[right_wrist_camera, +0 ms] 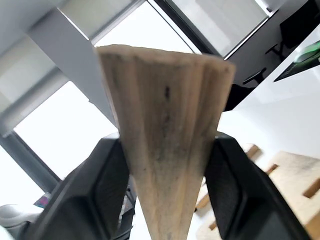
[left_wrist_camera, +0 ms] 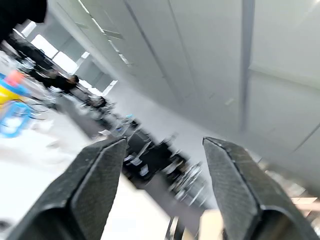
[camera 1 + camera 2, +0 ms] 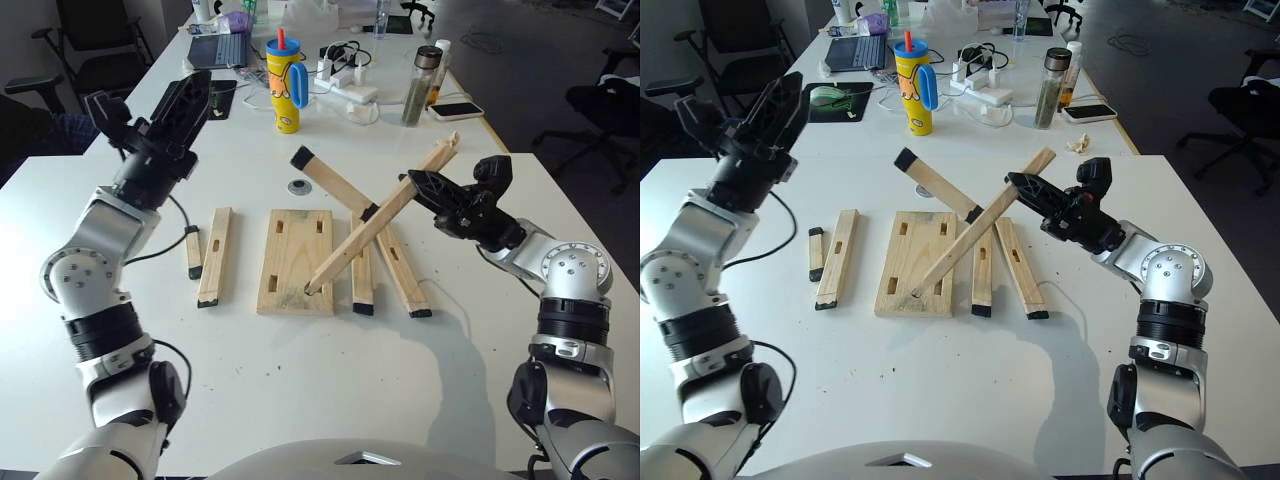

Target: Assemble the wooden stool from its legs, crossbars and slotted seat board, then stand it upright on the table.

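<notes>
My right gripper [image 3: 420,187], clamped on a tilted leg [image 3: 352,245], holds its tip clear of the board [image 3: 283,262]; slanted so, it could jam the slot. My left gripper [image 3: 193,98] hovers, spread apart, left of the board.

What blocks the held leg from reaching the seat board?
Nothing visible does. The leg, clamped in the right gripper, slants down with its tip still clear of the seat board.
</notes>
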`<state>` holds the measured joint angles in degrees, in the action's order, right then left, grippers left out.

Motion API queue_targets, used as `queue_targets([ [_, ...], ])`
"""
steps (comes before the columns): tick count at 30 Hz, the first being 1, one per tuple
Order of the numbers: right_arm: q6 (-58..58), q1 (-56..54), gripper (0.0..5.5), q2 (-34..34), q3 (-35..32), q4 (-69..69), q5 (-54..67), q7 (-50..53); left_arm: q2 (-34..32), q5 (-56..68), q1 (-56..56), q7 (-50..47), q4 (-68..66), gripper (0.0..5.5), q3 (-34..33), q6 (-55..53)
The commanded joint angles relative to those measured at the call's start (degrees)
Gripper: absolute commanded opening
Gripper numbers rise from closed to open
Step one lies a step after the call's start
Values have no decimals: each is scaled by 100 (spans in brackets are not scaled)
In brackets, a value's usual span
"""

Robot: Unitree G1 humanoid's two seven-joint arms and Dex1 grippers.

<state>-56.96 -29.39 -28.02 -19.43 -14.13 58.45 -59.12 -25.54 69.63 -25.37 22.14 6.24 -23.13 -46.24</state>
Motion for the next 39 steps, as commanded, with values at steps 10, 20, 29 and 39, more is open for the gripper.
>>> queue_targets([
  [10, 1736, -850, 205, -206, 1022, -752, -1363, -1855, -1200, -4494, 1583, 2489, 404, 337, 3825, 1824],
  [20, 3099, -877, 205, 118, 1557, -974, -2303, -2189, -1370, -5859, 1190, 3079, -297, 337, 4249, 2730],
  [29, 3340, -776, 205, 126, 1819, -872, -2555, -2402, -1285, -6279, 1321, 3143, -382, 337, 4473, 2733],
  [39, 4629, -592, 205, 52, 2591, -329, -3473, -2257, -1197, -6694, 1469, 3135, -601, 337, 4828, 2648],
])
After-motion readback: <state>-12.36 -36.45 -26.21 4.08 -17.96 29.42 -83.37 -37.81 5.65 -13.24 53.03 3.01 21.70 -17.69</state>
